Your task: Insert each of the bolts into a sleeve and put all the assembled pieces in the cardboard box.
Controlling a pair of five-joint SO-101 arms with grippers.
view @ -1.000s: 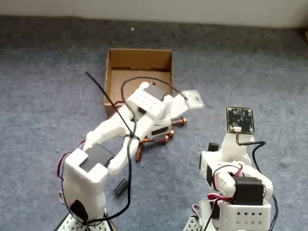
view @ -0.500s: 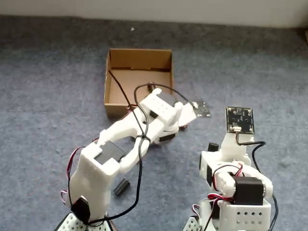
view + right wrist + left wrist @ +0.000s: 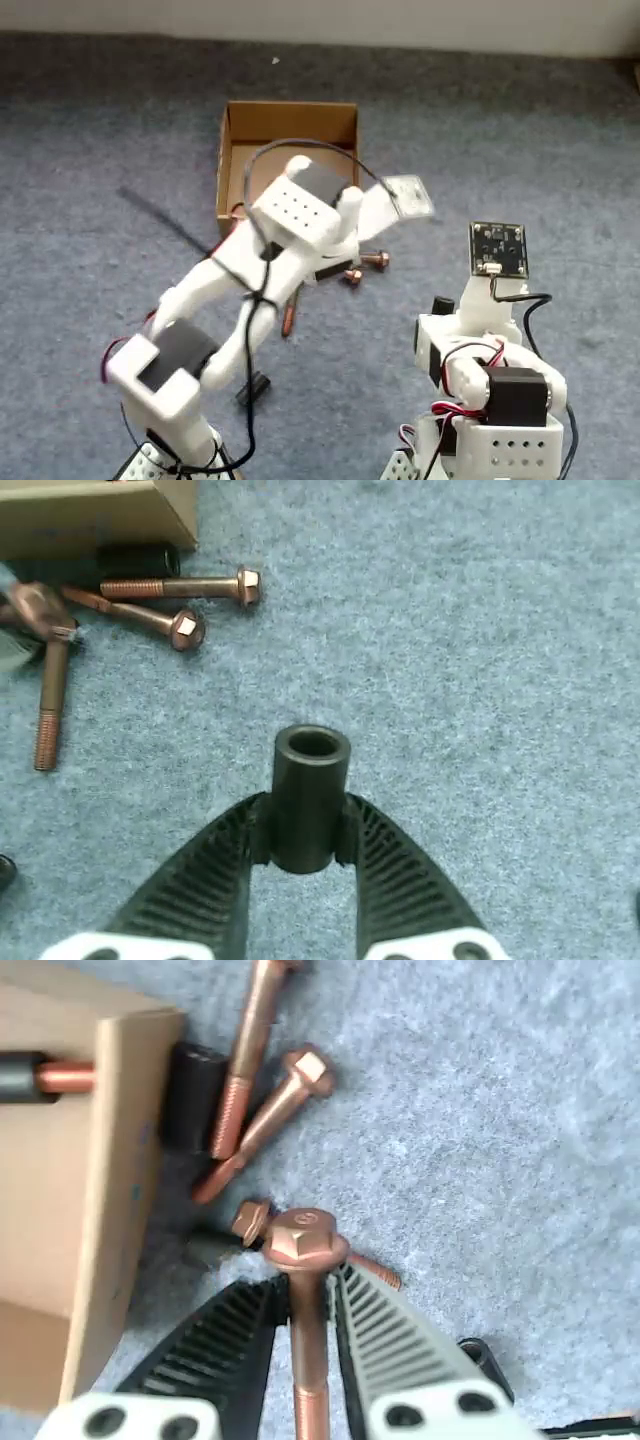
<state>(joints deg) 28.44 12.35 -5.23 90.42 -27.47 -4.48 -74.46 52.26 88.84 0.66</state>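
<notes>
My left gripper (image 3: 305,1285) is shut on a copper bolt (image 3: 303,1243), head up, its shaft running down between the fingers. It hangs just beside the cardboard box (image 3: 70,1210), above loose bolts (image 3: 268,1120) and a black sleeve (image 3: 193,1095) on the carpet. Inside the box lies a sleeve with a bolt in it (image 3: 45,1075). My right gripper (image 3: 305,812) is shut on an upright black sleeve (image 3: 312,770), back from the bolts (image 3: 180,585). From above, the left arm (image 3: 300,215) covers the box's (image 3: 290,108) near side, and two bolts (image 3: 375,260) lie beside it.
One bolt (image 3: 289,318) lies under the left arm and a spare black sleeve (image 3: 253,387) sits near its base. Another sleeve (image 3: 140,558) rests against the box wall. Grey carpet stretches open to the right and far side.
The left arm swung right and down over the bolts, then pulled back up and left. The bolts beside it have shifted. The right arm has kept still.
</notes>
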